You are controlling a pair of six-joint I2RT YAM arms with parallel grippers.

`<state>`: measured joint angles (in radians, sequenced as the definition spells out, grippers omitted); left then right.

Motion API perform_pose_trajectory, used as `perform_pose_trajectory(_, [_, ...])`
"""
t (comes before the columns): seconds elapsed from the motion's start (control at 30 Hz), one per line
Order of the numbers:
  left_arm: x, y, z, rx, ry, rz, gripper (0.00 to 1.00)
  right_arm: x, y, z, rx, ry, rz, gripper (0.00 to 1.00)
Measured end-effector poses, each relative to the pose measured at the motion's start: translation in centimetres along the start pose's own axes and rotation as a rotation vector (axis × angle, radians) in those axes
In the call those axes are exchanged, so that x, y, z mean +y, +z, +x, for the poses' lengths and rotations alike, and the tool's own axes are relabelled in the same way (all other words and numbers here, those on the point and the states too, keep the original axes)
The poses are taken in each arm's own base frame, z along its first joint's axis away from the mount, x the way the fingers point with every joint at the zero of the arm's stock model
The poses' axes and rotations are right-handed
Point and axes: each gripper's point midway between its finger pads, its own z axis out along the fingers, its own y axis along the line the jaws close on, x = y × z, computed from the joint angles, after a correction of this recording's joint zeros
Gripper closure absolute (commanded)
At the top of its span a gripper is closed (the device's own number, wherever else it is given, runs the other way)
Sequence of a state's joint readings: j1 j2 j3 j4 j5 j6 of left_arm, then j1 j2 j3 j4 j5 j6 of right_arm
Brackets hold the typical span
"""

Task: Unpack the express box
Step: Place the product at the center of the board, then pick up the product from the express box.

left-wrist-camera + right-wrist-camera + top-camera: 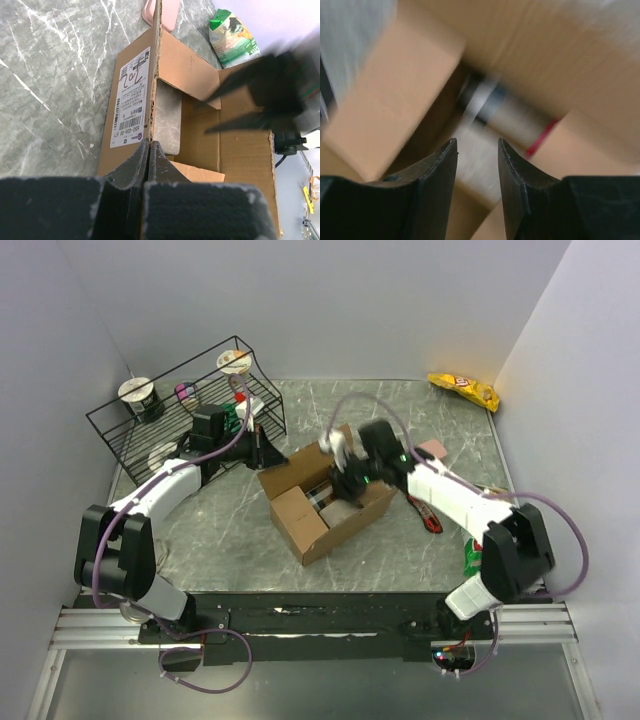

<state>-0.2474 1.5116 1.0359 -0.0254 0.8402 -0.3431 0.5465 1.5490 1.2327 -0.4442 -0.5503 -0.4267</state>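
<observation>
Open cardboard box (305, 520) mid-frame, blurred dark item (485, 102) inside, left fingers (136, 165) pinching its flap, right fingers (437, 172) narrowly parted, empty

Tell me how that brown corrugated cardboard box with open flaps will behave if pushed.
The brown corrugated cardboard box probably slides easily, sitting flat on the smooth grey marbled table. Its open flaps look thin, so they would likely bend rather than carry a push. The left gripper pinching its wall edge should steady it.

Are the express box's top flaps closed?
No: the express box has its flaps spread outward, and the right gripper hangs over its open inside.
</observation>
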Motion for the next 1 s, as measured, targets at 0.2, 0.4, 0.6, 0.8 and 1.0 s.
perform_pose_trajectory(0.2, [-0.2, -0.1, 0.2, -0.005, 0.006, 0.012, 0.99, 4.6, -2.5, 9.1, 0.098, -0.150, -0.031, 0.34])
perform_pose_trajectory(0.4, [-1.1, 0.0, 0.3, -0.003, 0.028, 0.058, 0.99, 4.5, -2.8, 8.0, 0.035, -0.414, -0.011, 0.24])
perform_pose_trajectory(0.6, [-1.7, -0.1, 0.4, 0.002, 0.054, 0.095, 0.99, 2.6, 0.0, 8.3, 0.141, -0.563, -0.122, 0.15])
perform_pose_trajectory(0.8, [-2.0, -0.2, 0.3, 0.005, 0.071, 0.116, 0.99, 2.3, 1.8, 9.0, 0.230, -0.666, -0.297, 0.00])
perform_pose_trajectory(1.0, [-2.5, -0.2, 0.4, 0.018, 0.084, 0.156, 0.99, 2.4, 1.9, 8.4, 0.200, -0.684, -0.296, 0.05])
